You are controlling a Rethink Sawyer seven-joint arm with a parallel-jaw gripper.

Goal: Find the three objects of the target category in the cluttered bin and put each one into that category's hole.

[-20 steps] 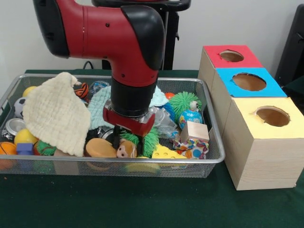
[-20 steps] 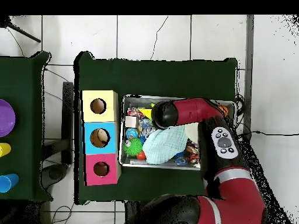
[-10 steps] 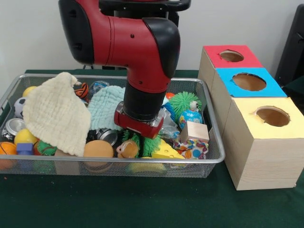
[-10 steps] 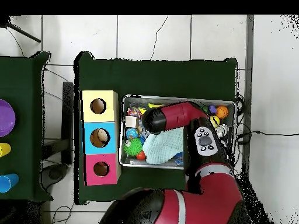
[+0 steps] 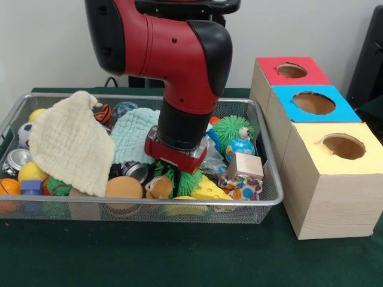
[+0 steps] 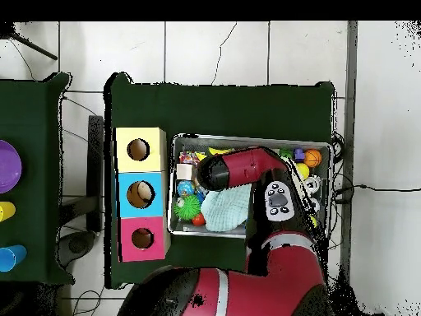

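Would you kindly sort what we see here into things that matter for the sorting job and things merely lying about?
For the job:
- wire bin
- red-topped box, blue-topped box, yellow-topped box, each with a hole
- pincer, low over the clutter

Just lying about:
- cream cloth
- mint cloth
- wooden cube
- green spiky ball

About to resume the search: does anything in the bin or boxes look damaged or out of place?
One oddity: the hole in the yellow box has a ragged edge with a torn flap at its left, unlike the clean holes in the blue box and red box. Nothing has spilled outside the wire bin.
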